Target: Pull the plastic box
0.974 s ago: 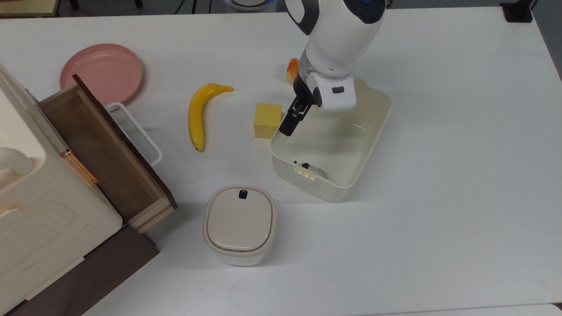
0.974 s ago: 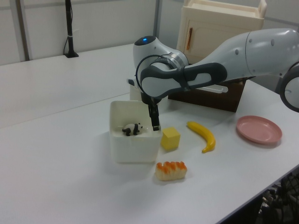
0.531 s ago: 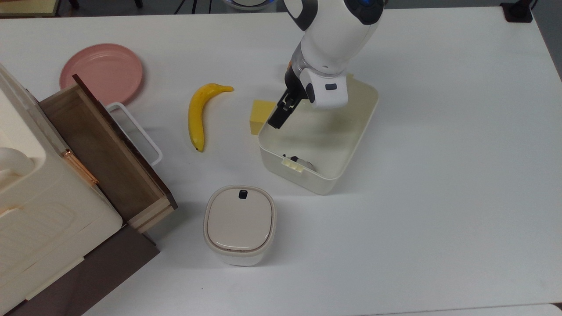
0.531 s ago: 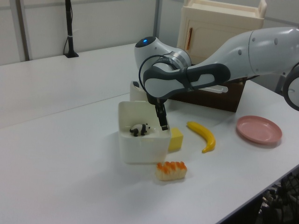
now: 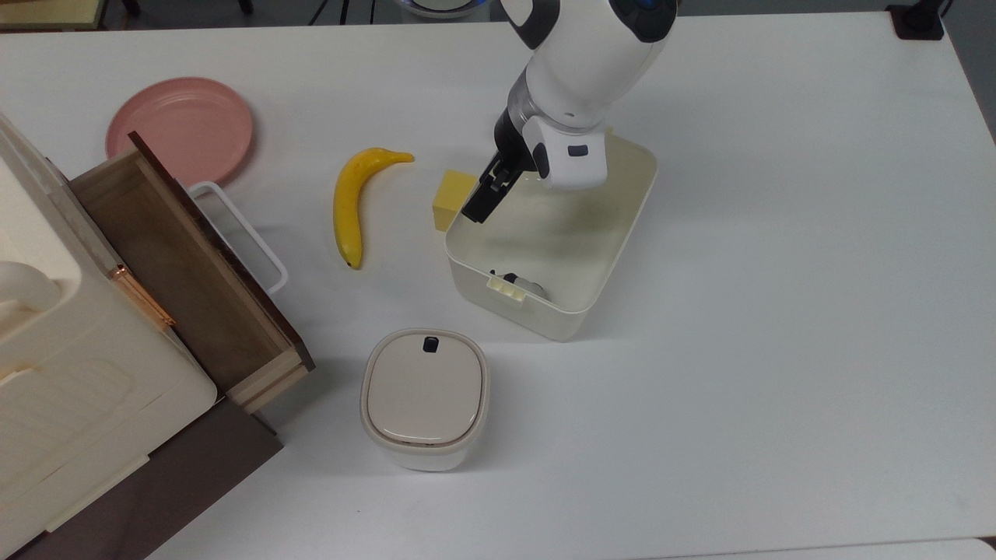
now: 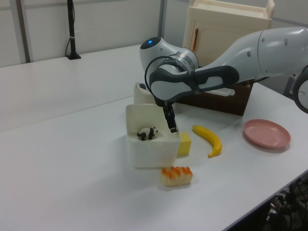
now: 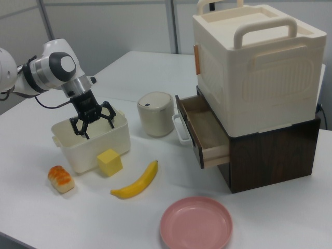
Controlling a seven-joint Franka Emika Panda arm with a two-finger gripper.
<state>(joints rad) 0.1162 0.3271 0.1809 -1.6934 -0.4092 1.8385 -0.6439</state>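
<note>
A: The hand (image 7: 92,123) is spread wide, one finger hooked inside the plastic box (image 5: 599,264), which sits mid-worktop (image 5: 778,350).

B: Risk?

A: The yellow block (image 5: 453,196) touches the box wall; dragging that way could jam it, or the finger could slip over the rim.

The top view is looking straight down on the table (image 5: 778,311). The left view and right view are looking across it from opposite sides, both sharing the banana (image 6: 210,140) and pink plate (image 7: 196,224).
</note>
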